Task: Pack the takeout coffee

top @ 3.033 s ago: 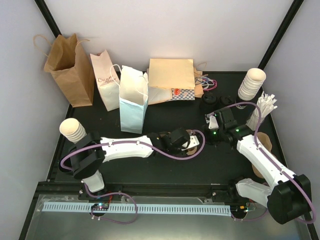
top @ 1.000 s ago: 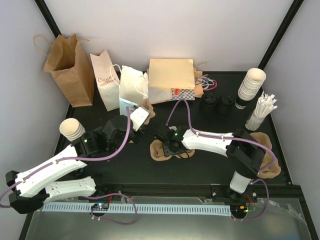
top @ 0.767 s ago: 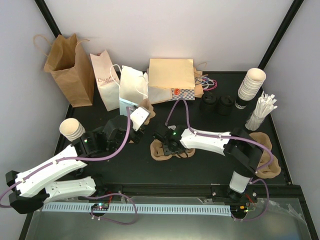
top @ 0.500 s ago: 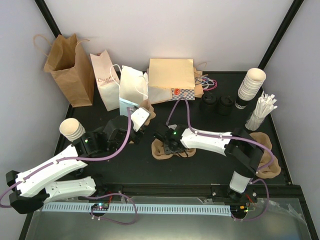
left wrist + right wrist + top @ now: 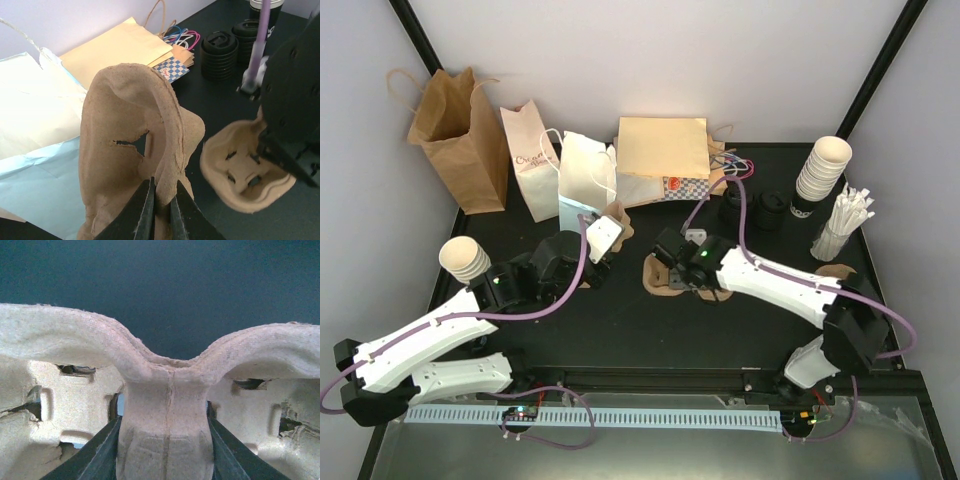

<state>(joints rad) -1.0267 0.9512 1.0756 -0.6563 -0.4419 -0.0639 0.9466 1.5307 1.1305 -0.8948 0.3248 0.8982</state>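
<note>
Takeout coffee [image 5: 803,208] at two o'clock of right hand [image 5: 668,270], well apart, left hand [image 5: 161,200] farther off; right clamped astride low pulp carrier [image 5: 75,340] ridge, left pinching upright pulp carrier [image 5: 125,150].

The black table [image 5: 620,320] is carrying standing paper bags [image 5: 455,135] along its far left, flat tan paper bags [image 5: 662,150] lying far centre, two stacks of black plastic lids [image 5: 735,210], and a tall stack of cream paper cups [image 5: 803,208] sitting far right.
</note>
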